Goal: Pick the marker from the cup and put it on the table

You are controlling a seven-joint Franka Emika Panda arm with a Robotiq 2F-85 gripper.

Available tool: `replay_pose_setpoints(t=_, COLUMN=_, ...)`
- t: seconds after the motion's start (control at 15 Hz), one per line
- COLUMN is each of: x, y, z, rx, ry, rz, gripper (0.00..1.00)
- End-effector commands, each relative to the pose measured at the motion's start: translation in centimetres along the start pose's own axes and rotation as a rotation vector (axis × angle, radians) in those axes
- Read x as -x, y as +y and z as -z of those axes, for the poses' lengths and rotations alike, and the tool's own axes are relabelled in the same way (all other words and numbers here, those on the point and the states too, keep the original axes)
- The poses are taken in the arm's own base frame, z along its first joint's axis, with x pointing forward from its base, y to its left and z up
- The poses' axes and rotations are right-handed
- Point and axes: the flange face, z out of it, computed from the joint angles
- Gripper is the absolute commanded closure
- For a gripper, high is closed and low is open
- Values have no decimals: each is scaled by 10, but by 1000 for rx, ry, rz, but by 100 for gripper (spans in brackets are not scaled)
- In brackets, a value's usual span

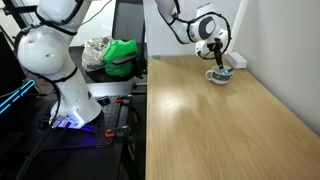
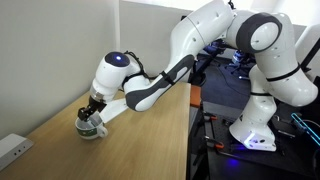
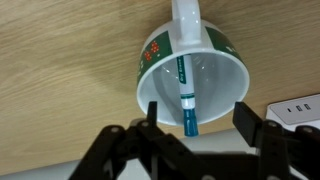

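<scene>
The white cup (image 3: 215,80) with greenish markings stands on the light wood-grain table (image 3: 60,90); its handle points toward the top of the wrist view. The teal marker (image 3: 187,100) leans inside it, one end sticking out over the rim toward my gripper. My gripper (image 3: 200,125) is open, its two dark fingers spread either side of the marker's end and not touching it. In both exterior views the gripper (image 1: 215,57) (image 2: 90,108) hovers directly above the cup (image 1: 220,76) (image 2: 92,130) at the table's far end.
A white box-shaped power strip (image 3: 295,108) (image 2: 14,150) with a cable lies near the cup by the wall. A dark chair with a green plastic bag stands beside the table (image 1: 220,130). The wall runs along the table's far edge.
</scene>
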Motion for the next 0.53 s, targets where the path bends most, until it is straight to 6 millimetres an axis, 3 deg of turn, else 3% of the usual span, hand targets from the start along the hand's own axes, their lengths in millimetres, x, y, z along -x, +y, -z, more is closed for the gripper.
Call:
replay_pose_setpoints(t=0.0, x=-6, y=-2, z=-6, rx=-16, ry=6, rz=21, gripper=22)
replay_pose_setpoints(t=0.27, x=-7, y=2, z=-17, rx=-5, ry=-7, rz=42, gripper=30)
replay_pose_setpoints(t=0.47, x=-8, y=3, z=-26, rx=1, ry=-10, rz=75, gripper=29)
